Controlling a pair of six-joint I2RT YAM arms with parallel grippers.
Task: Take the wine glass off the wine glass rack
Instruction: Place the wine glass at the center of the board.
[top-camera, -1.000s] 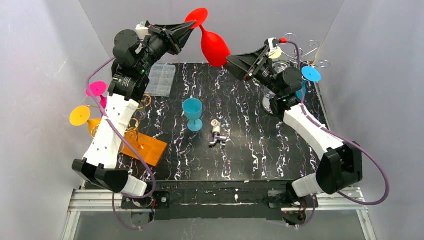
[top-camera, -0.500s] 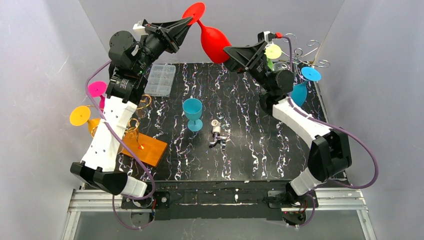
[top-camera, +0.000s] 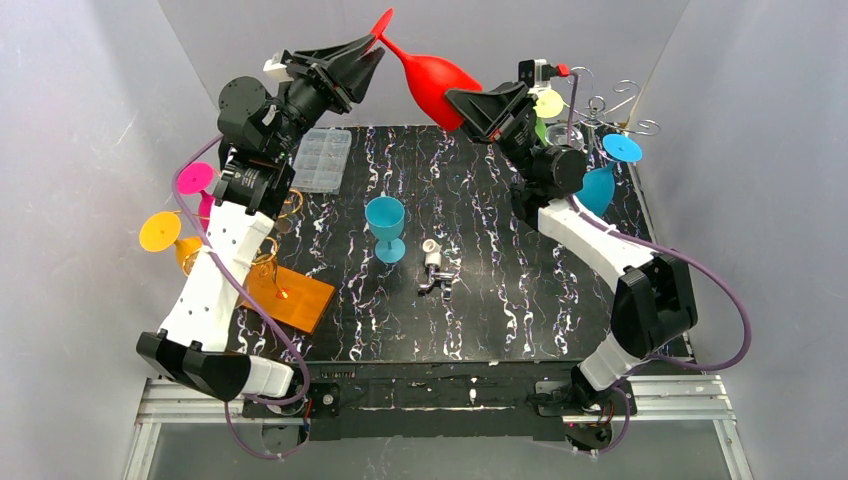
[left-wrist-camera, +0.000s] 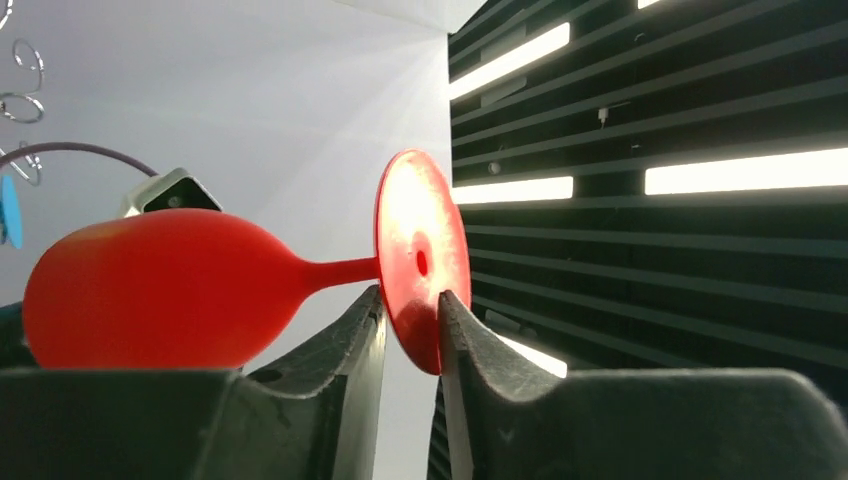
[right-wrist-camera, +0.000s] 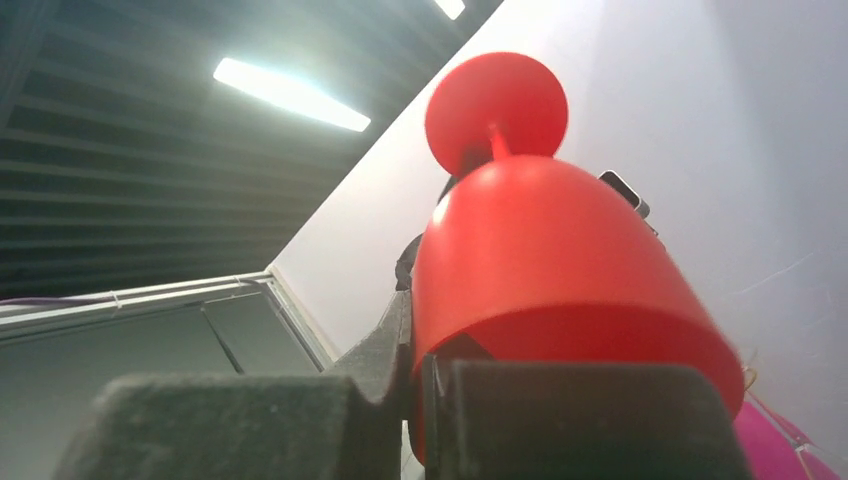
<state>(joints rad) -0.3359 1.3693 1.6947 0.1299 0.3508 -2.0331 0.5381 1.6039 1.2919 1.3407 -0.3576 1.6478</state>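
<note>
The right tool (right-wrist-camera: 415, 350) is clenched on the red wine glass (right-wrist-camera: 560, 260), its fingers pinching the wall of the bowl at the rim, one outside and one inside. The left tool (left-wrist-camera: 410, 300) has its fingers (left-wrist-camera: 340, 350) close on either side of the glass's round foot, with the lower edge of the disc sitting between them; whether they press on it or merely flank it cannot be told. The glass lies roughly on its side in the air between the two tools, foot toward the left arm and bowl toward the right arm, above the rear edge of the worktop (top-camera: 500, 260) and clear of the wire rack (top-camera: 610, 105) at the rear right. A blue glass (top-camera: 600, 185) and a yellow-footed glass (top-camera: 547, 102) sit at that rack. On the worktop a teal glass (top-camera: 385, 218) stands upright near the middle, with a small metal piece (top-camera: 435, 268) just beside it. At the left are a clear plastic box (top-camera: 320, 158), an orange board (top-camera: 295, 295), a pink glass (top-camera: 194, 178) and an orange-yellow glass (top-camera: 160, 231).
</note>
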